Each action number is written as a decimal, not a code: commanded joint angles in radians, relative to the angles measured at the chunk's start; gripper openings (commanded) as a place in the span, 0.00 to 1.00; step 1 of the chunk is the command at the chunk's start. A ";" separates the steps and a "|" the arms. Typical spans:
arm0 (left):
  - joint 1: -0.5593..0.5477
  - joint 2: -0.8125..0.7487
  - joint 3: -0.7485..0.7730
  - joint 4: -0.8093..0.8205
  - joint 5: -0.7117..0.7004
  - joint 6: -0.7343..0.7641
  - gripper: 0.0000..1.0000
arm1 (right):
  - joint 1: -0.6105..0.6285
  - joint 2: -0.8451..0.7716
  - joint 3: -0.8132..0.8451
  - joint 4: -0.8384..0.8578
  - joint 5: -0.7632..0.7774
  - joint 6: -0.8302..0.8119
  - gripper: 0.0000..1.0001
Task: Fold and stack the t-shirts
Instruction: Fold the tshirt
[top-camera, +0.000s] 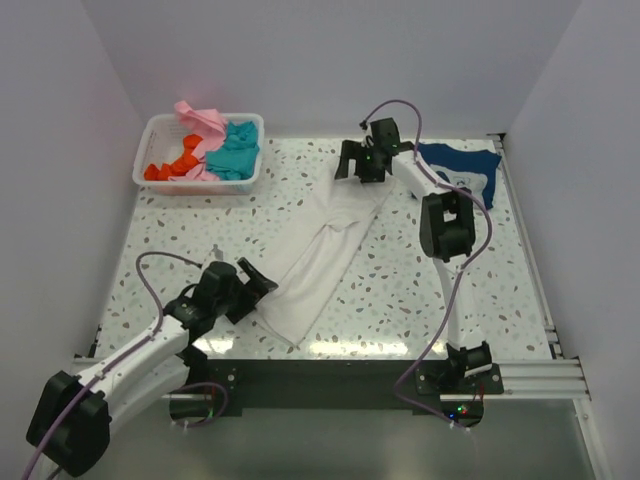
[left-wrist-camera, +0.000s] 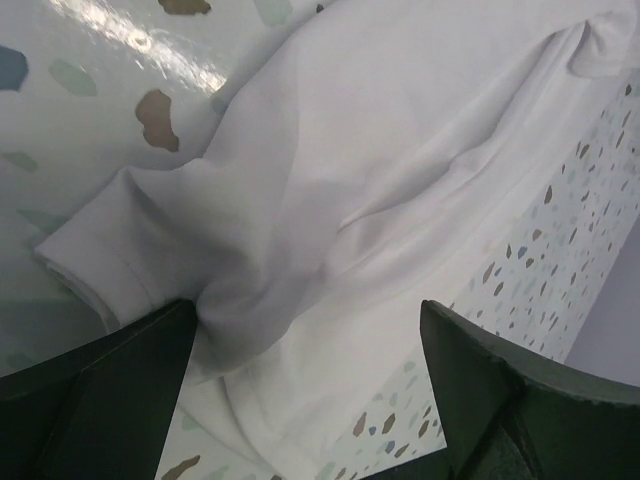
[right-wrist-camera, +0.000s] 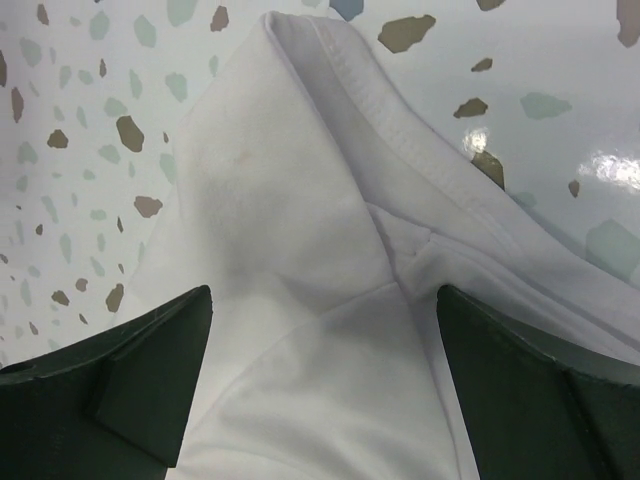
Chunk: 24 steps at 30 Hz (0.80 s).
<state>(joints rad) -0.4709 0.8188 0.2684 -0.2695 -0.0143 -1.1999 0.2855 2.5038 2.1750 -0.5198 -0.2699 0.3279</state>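
Note:
A white t-shirt (top-camera: 325, 262) lies folded lengthwise in a long strip running diagonally across the speckled table (top-camera: 190, 240). My left gripper (top-camera: 262, 284) stands open over its near left end; in the left wrist view the sleeve and body cloth (left-wrist-camera: 330, 200) bulge between the spread fingers (left-wrist-camera: 120, 370). My right gripper (top-camera: 352, 168) is open over the far end, and the right wrist view shows the hemmed edge (right-wrist-camera: 370, 100) just ahead of the fingers (right-wrist-camera: 150, 360). A navy t-shirt (top-camera: 462, 168) with a white print lies folded at the back right.
A white slotted basket (top-camera: 200, 152) at the back left holds pink (top-camera: 200, 116), teal (top-camera: 236, 152) and orange (top-camera: 172, 162) t-shirts. White walls close in the table on three sides. The right arm's elbow (top-camera: 445, 225) hangs over the table beside the navy shirt.

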 joint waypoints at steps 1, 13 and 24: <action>-0.092 0.042 -0.057 -0.181 0.030 -0.084 1.00 | 0.001 0.098 0.000 -0.060 -0.052 0.005 0.99; -0.489 0.181 0.055 -0.194 -0.030 -0.319 1.00 | 0.003 0.179 0.136 -0.031 -0.086 0.017 0.99; -0.667 0.416 0.324 -0.227 -0.134 -0.242 1.00 | 0.003 0.227 0.222 0.021 -0.147 0.036 0.99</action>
<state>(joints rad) -1.1042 1.2095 0.5282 -0.3378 -0.0761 -1.4776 0.2859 2.6411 2.3589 -0.4351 -0.4210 0.3656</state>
